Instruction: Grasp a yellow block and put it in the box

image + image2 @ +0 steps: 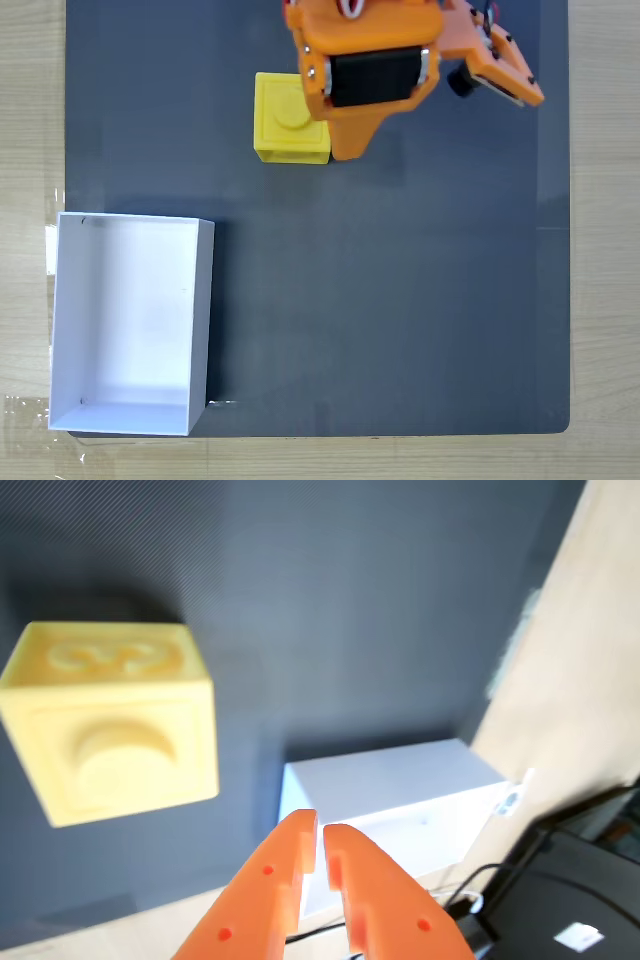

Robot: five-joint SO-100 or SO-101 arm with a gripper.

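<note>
The bright yellow plastic cube with a round raised stud (pixel 290 118) sits on the dark grey mat (pixel 400 300) near its top edge, free of the orange two-finger gripper (pixel 321 830) just beside it, whose fingers are pressed nearly together, empty. The white shallow rectangular box (pixel 60 320) rests at the mat's lower-left corner.

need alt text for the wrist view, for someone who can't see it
A yellow block sits at left on a dark grey mat, untouched, with the orange gripper rising from the bottom edge beside it, its fingertips almost together and holding nothing. Beyond the tips sits the white box, with pale wooden table at right.
</note>
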